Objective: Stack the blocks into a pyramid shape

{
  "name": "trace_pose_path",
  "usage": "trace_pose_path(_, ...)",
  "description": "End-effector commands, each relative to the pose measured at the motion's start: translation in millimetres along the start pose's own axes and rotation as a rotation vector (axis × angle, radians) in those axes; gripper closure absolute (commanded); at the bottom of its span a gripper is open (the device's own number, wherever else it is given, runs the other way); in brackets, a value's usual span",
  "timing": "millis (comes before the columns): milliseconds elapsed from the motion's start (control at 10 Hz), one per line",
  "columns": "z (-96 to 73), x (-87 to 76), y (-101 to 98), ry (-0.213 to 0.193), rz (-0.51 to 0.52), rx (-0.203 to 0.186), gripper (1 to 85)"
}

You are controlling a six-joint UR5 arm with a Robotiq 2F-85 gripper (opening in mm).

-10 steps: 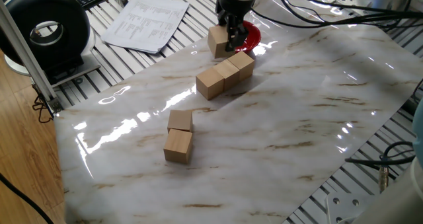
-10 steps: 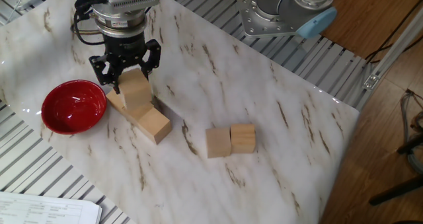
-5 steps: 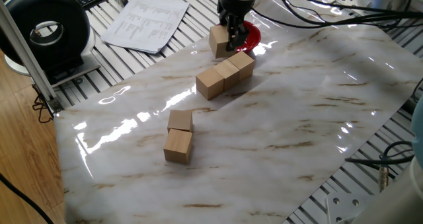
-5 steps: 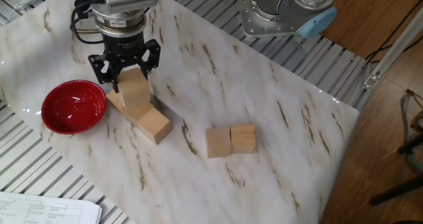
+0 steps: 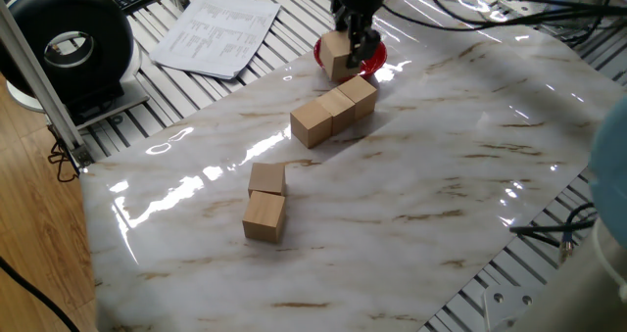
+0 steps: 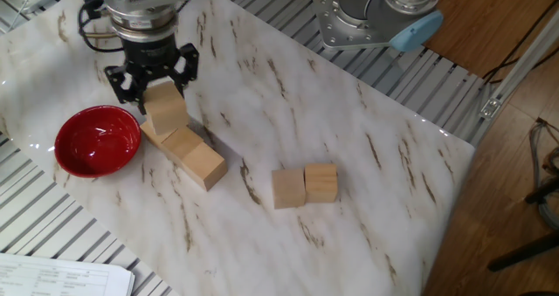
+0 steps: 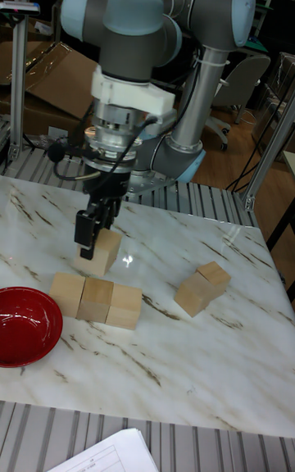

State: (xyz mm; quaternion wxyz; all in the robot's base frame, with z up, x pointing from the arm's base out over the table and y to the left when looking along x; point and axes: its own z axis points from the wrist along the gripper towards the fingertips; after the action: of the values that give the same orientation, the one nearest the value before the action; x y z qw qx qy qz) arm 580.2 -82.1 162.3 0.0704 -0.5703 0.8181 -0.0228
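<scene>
Held block: a plain light-tan wooden cube (image 6: 164, 111), lifted above the table, clamped between the fingers of the gripper (image 6: 148, 86).
Row: three blocks (image 7: 97, 300) touching in a line on the marble table (image 6: 367, 156), just below the held one.
Pair: two blocks (image 6: 304, 186) touching, well apart from the row.
Nearby: red bowl (image 6: 97, 140) beside the row; papers (image 5: 217, 33) off the table edge.
Change: gripper and cube have shifted toward the bowl end of the row since a second ago.

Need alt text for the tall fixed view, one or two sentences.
The gripper holds one wooden block in its jaws just above a row of three blocks on the marble table. A red bowl sits left of the row, two more blocks to the right.
</scene>
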Motion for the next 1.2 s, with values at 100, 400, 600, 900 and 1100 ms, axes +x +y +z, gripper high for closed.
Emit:
trace_pose_path(100,6.3,10.5,-16.6,-0.07,-0.025,0.008,84.7)
trace_pose_path(400,19.7,-24.2,11.6,-0.116,0.09,-0.027,84.7)
trace_pose_path(600,19.4,-39.9,31.9,-0.159,0.168,-0.099,84.7)
trace_pose_path(900,18.5,-6.7,11.6,-0.063,-0.025,-0.041,84.7)
trace_pose_path(1100,17.0,21.4,-11.9,0.024,-0.26,0.017,84.7)
